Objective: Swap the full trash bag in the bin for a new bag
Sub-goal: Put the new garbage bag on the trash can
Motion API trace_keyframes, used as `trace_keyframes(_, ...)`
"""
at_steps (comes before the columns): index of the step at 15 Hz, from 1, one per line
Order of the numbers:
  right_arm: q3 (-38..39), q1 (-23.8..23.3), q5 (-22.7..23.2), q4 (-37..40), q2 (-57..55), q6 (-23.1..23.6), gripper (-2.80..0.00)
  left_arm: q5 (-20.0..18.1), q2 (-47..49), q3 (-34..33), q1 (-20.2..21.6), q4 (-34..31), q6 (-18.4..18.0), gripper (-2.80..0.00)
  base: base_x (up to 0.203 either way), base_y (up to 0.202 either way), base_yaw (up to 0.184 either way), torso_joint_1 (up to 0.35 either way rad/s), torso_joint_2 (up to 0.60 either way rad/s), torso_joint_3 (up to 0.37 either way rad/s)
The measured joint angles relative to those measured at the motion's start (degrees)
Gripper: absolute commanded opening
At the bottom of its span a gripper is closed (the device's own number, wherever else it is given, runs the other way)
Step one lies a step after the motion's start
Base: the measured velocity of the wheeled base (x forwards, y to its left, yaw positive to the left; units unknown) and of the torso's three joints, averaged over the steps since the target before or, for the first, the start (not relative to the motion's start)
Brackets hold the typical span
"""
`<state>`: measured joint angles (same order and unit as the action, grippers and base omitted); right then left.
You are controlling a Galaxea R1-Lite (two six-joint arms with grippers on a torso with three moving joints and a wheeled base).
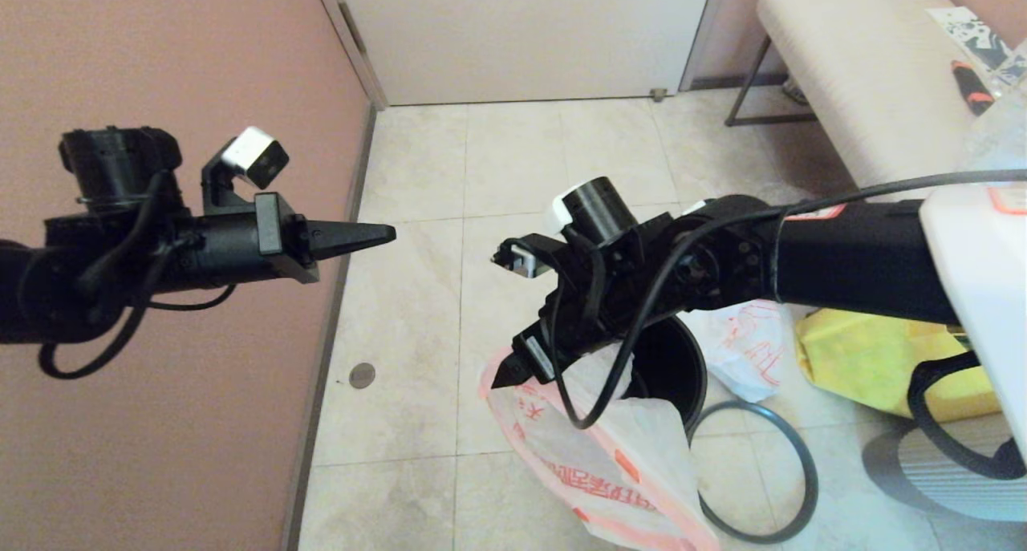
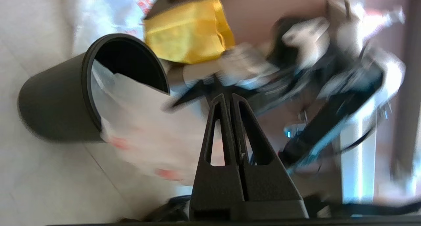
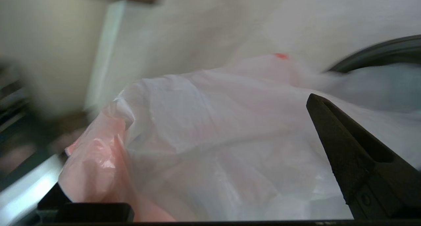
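While the right arm reaches level across the bin (image 1: 678, 366), its right claw (image 1: 504, 314) stands spread wide above the new bag (image 1: 598, 463), thin crinkled white plastic with red print draped from the round black bucket's mouth. Left claw (image 1: 385, 233): pressed together, empty, held level near the wall.

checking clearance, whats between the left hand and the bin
Head view: bare floor tile, then the new bag draped from the bin; the left hand hangs shut, holding nothing.
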<state>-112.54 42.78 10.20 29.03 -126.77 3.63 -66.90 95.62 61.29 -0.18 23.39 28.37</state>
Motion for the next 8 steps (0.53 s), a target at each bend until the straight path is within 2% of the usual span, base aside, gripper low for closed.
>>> trace_keyframes(1, -0.1, 1.1, -4.5, -2.1, -1.2, -0.8, 0.00, 4.0, -2.5, 0.0, -0.1, -5.3, -1.4, -2.80, 0.000, 0.000, 0.000, 0.000, 0.00, 0.000)
trace_keyframes(2, -0.2, 2.0, -8.8, -3.9, -2.2, -1.2, 0.00, 9.0, -4.2, 0.0, -1.1, -10.9, -4.7, -2.80, 0.000, 0.000, 0.000, 0.000, 0.00, 0.000)
trace_keyframes(4, -0.3, 2.6, -14.3, -6.6, -3.8, -1.5, 0.00, 21.5, -5.8, 0.4, -6.0, -21.5, -13.5, -2.80, 0.000, 0.000, 0.000, 0.000, 0.00, 0.000)
trace_keyframes(6, -0.3, 2.5, -15.1, -7.3, -4.5, -1.7, 0.00, 34.2, -6.0, 0.5, -11.0, -30.1, -21.2, -2.80, 0.000, 0.000, 0.000, 0.000, 0.00, 0.000)
trace_keyframes(8, -0.4, 1.2, -15.2, -10.0, -5.1, -1.7, 0.00, 43.4, -5.4, 0.9, -15.0, -33.0, -24.7, -2.80, 0.000, 0.000, 0.000, 0.000, 0.00, 0.000)
